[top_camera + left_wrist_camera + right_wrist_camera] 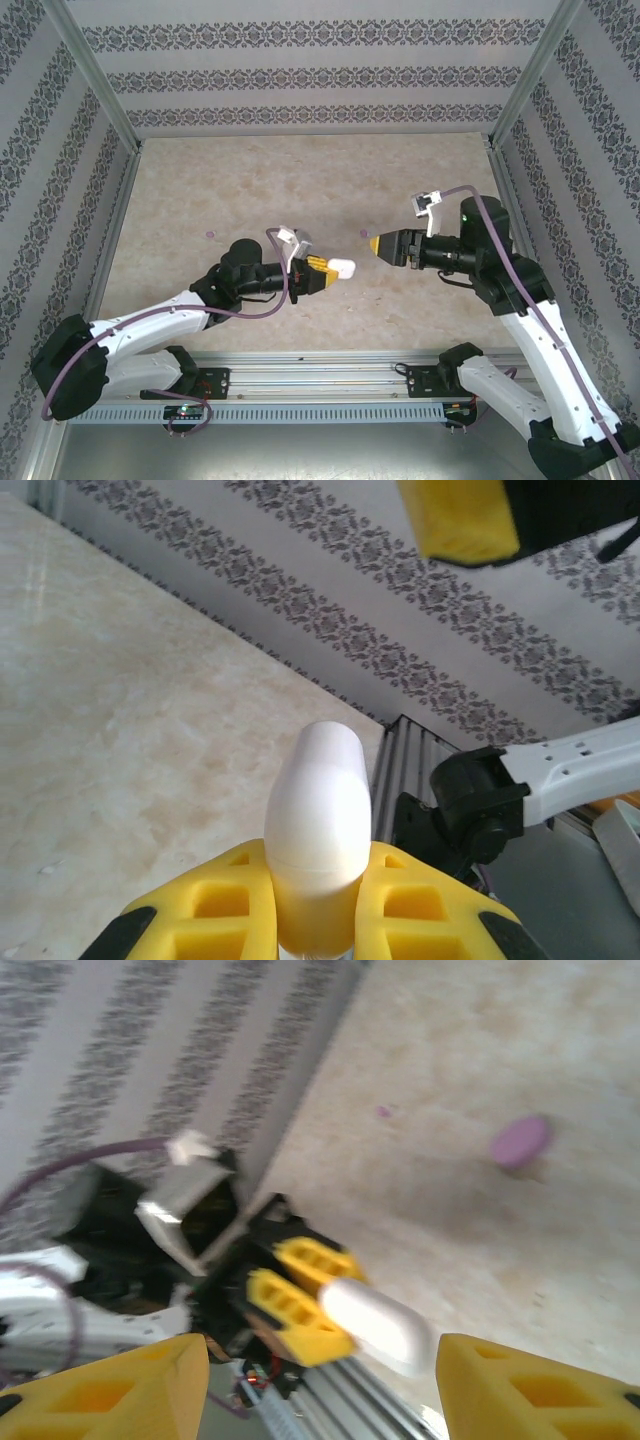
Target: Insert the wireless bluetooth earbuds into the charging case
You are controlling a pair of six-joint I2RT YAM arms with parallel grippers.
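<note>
The left tool (320,270) is clamping a white charging case (341,268) above the tabletop (250,190), its near end hiding between the yellow fingers (225,905); the right tool (377,245) is facing it, apart, jaws standing wide and gripping nothing; a blurred purple spot (520,1140) is lying on the tabletop.

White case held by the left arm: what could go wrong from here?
The white case is pinched at one end by the left fingers, most of it sticking out, so it might slip and drop. The right fingers stand open facing it; an off-line approach could knock it loose.
</note>
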